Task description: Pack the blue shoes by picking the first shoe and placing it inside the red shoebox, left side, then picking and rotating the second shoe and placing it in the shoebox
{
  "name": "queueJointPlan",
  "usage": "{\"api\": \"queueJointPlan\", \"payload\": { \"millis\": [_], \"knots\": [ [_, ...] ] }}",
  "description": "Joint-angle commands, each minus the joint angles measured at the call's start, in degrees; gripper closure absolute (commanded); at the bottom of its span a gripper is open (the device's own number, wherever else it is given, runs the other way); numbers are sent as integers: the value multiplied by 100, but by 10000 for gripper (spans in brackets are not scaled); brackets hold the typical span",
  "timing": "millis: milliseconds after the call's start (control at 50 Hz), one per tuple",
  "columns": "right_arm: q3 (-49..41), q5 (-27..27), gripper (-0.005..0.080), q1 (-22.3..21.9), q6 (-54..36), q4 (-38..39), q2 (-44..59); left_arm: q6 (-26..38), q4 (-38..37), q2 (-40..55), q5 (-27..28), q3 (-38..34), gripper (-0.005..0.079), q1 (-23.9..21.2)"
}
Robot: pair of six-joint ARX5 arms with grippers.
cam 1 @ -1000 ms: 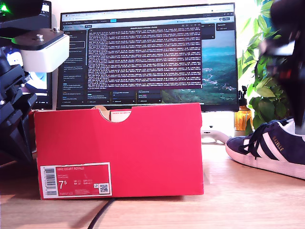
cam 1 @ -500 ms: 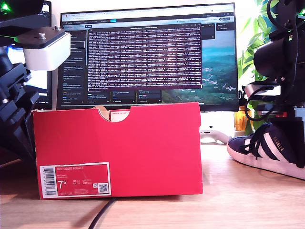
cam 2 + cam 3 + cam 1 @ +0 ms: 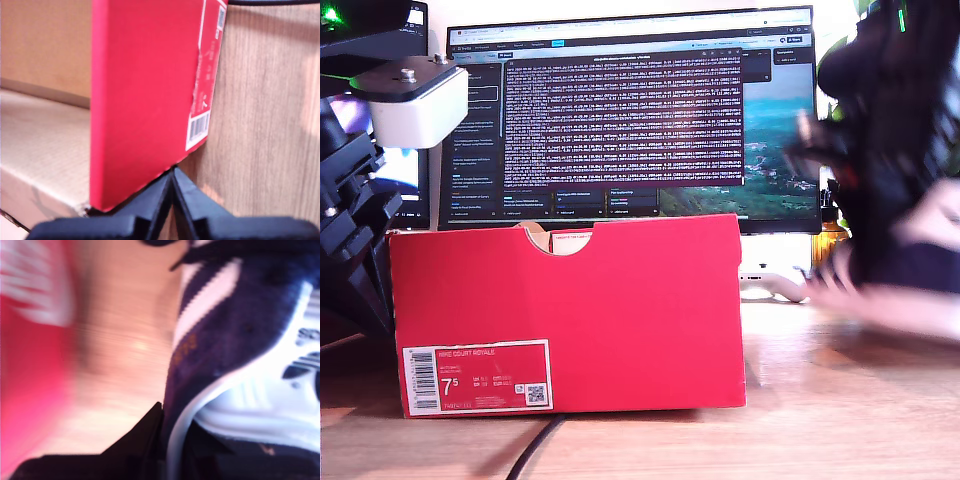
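Note:
The red shoebox [image 3: 570, 315] stands open on the wooden table, its barcode label facing the exterior camera. My first gripper [image 3: 172, 175] is shut with nothing in it, its tips at the shoebox's [image 3: 145, 100] lower corner. The first arm [image 3: 360, 200] stands at the exterior view's left. One blue shoe [image 3: 240, 325], navy with white stripes, is held by its collar in my shut second gripper [image 3: 172, 425]. In the exterior view that shoe [image 3: 920, 265] and the second arm [image 3: 880, 120] are a motion blur at the right. Any other blue shoe is out of view.
A large monitor [image 3: 630, 110] stands behind the box. A white game controller [image 3: 775, 285] lies on the table between box and shoe. A black cable [image 3: 535, 450] runs out from under the box's front. Green plant leaves show at the exterior view's upper right.
The second arm came down onto the shoe at the exterior view's right and now moves with it, both blurred. The box shifted slightly towards that view's left early on.

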Motion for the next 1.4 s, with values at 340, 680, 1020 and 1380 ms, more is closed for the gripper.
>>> {"api": "queueJointPlan", "payload": {
  "millis": [340,680,1020,1380],
  "knots": [
    [590,-1325,765,754,1434,1364,-330,-22,46,59,2,74,762,-20],
    [590,-1373,765,1692,2800,3021,-315,-22,46,59,2,74,762,-20],
    [590,-1123,765,2039,3209,3672,133,-22,50,59,0,74,761,-20],
    [590,-1119,765,2312,3300,4026,765,-22,50,59,-2,74,762,-17]
  ]
}}
